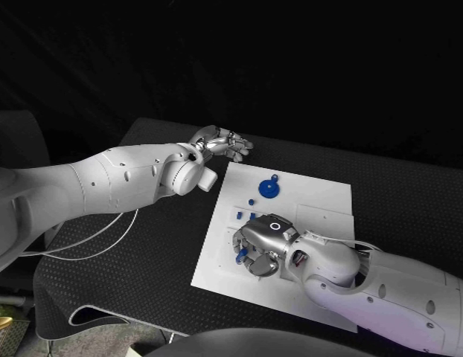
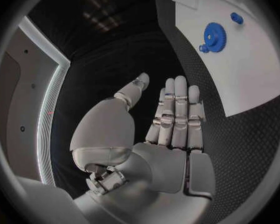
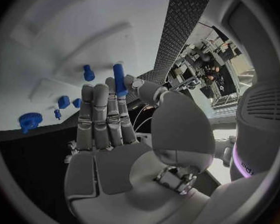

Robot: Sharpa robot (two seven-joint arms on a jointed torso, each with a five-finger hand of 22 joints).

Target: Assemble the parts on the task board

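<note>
Left hand [image 1: 223,141]: hovers over the black table [image 1: 135,253], just off the far left corner of the task board [image 1: 318,193]. Fingers straight and side by side, thumb apart; it holds nothing and touches nothing.

Task board: white plate, mid-table, landmark for all entries below.

Blue gear [image 1: 268,187]: lies flat on the board's far half, near its left edge, well clear of both hands. A small stub sits just beside it, on its far side.

Small blue parts [image 3: 63,102]: a few short pieces stand on the board between the gear and the right hand. Exact count and seating cannot be told.

Blue peg [image 3: 119,79]: long cylinder, pinched between the thumb and a fingertip of the right hand, held above the board's near half.

Right hand [image 1: 262,249]: over the board's near left portion, other fingers extended alongside the peg.

Handling note (judgement): the step appears to be seating the peg. Keep it square to the board, centre it over its hole before lowering, press straight, and release only once it stands unaided. Avoid brushing the neighbouring small parts.
</note>
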